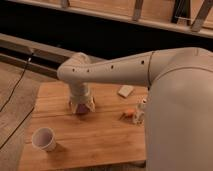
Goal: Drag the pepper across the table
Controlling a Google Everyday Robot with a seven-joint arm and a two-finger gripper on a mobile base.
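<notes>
The pepper (129,113) is a small orange object lying on the right part of the wooden table (100,135), close to my arm's big white housing. My gripper (82,107) points straight down over the table's middle-left, well to the left of the pepper and apart from it. Its fingers look spread, so it is open. A dark reddish shape shows low between them; I cannot tell what it is or whether the fingers touch it.
A white cup (44,139) stands near the front left corner. A pale flat block (126,90) lies at the back right. A small white object (141,111) stands just right of the pepper. A black cable (17,85) runs over the floor on the left.
</notes>
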